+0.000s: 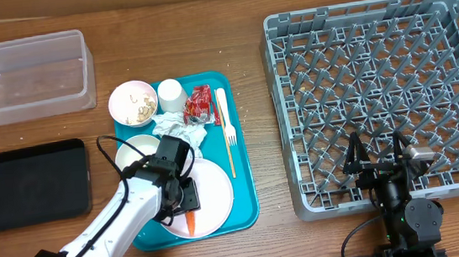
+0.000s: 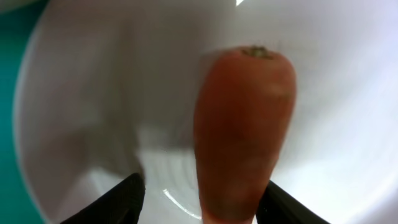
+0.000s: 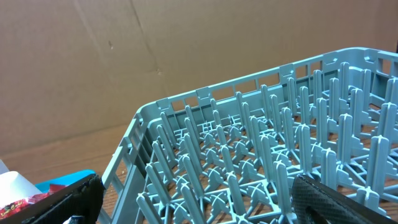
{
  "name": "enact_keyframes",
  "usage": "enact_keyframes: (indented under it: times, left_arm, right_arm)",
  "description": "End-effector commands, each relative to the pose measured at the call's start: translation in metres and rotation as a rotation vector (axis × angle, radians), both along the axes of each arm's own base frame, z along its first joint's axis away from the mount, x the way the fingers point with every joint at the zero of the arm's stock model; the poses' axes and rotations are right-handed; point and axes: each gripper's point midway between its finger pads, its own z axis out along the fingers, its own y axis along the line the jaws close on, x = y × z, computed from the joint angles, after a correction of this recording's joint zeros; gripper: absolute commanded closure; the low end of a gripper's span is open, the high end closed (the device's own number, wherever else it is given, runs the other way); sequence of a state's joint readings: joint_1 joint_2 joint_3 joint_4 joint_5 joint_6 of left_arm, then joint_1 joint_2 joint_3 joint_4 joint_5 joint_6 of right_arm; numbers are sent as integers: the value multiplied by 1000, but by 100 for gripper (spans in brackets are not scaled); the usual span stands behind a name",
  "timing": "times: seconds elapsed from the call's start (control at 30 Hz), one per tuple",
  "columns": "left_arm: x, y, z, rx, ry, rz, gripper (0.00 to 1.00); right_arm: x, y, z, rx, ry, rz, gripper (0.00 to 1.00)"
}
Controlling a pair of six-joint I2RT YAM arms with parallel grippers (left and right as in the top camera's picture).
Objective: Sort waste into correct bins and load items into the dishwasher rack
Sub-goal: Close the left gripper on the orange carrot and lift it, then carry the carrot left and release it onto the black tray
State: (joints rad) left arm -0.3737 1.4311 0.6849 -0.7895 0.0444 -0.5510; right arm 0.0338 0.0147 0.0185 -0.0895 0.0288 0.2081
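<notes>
Left gripper (image 2: 202,202): fingers apart, straddling the middle of the orange carrot (image 2: 242,124). There is a clear gap on one side; on the other I cannot tell whether the finger touches. The carrot lies on the large pale plate (image 1: 217,189), at the near end of the teal tray (image 1: 249,190) in the middle of the desk.

Also on that tray:
- toward the far edge, a bowl (image 1: 116,95) of beige scraps (image 1: 138,114), a white cup (image 1: 171,94) and a red wrapper (image 1: 199,104);
- crumpled napkins (image 1: 181,131) and a second bowl (image 1: 133,152) at mid-tray;
- a cream fork (image 1: 227,129) along its right side.

Right gripper (image 1: 376,163): fingers apart and holding nothing, above the near wall of the grey-blue rack (image 1: 283,115), which fills the desk's right side.

The clear tub (image 1: 19,43) stands in the far-left corner. The black tray (image 1: 28,186) lies against the left edge.
</notes>
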Motion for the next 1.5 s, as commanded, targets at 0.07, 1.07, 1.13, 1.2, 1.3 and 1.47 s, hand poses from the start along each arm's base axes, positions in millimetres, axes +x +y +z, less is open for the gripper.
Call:
enact_keyframes:
  times: [0.07, 1.07, 1.13, 1.2, 1.3, 1.47]
  left_arm:
    - [16, 2, 10, 38, -45, -10, 42]
    - [23, -6, 17, 44, 46, -27, 81]
    - [28, -8, 23, 42, 33, -38, 88]
    - [34, -10, 29, 36, 18, -44, 95]
    - [46, -5, 41, 39, -2, -52, 96]
    - [66, 30, 61, 72, -27, 43, 96]
  right_arm:
    - [0, 2, -1, -6, -8, 9, 0]
    - [0, 2, -1, -6, -8, 9, 0]
    - [0, 2, -1, -6, -9, 9, 0]
    - [0, 2, -1, -6, -8, 9, 0]
    - [0, 2, -1, -6, -9, 9, 0]
    - [0, 2, -1, -6, -9, 9, 0]
